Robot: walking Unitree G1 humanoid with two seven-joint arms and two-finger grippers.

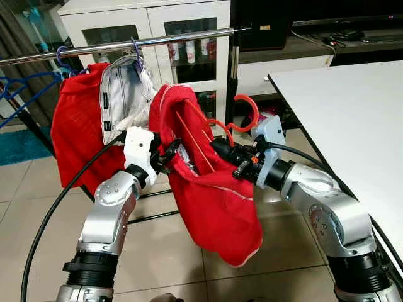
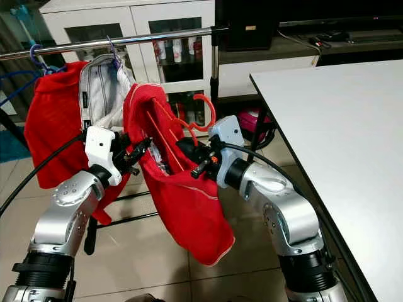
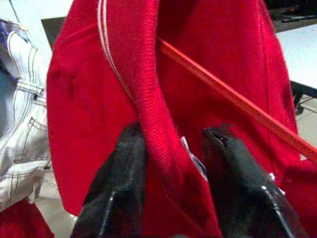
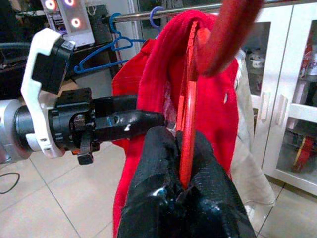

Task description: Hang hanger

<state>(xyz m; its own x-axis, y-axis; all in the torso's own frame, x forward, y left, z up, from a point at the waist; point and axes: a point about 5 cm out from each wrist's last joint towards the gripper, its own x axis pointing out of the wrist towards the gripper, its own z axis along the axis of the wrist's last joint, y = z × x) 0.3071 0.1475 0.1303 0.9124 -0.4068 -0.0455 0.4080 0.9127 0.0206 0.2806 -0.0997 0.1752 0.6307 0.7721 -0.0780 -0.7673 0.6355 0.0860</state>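
Observation:
A red garment [image 1: 217, 201] hangs on a red hanger [image 1: 192, 141] held up by my right gripper, below and in front of the metal clothes rail [image 1: 176, 38]. The hanger's hook [image 1: 257, 108] curls upward, free of the rail. My right gripper [image 4: 181, 136] is shut on the hanger's thin red bar [image 4: 187, 124] just under the hook. My left gripper [image 3: 173, 136] is open around the garment's neck edge, with one black finger [image 3: 121, 193] on each side of the cloth. It faces the right gripper across the garment.
On the rail hang white jeans [image 1: 123, 94] and a red shirt [image 1: 75, 126], left of my load. A white table [image 1: 352, 113] stands close on the right. A white glass-door cabinet [image 1: 189, 19] is behind the rail. Tiled floor lies below.

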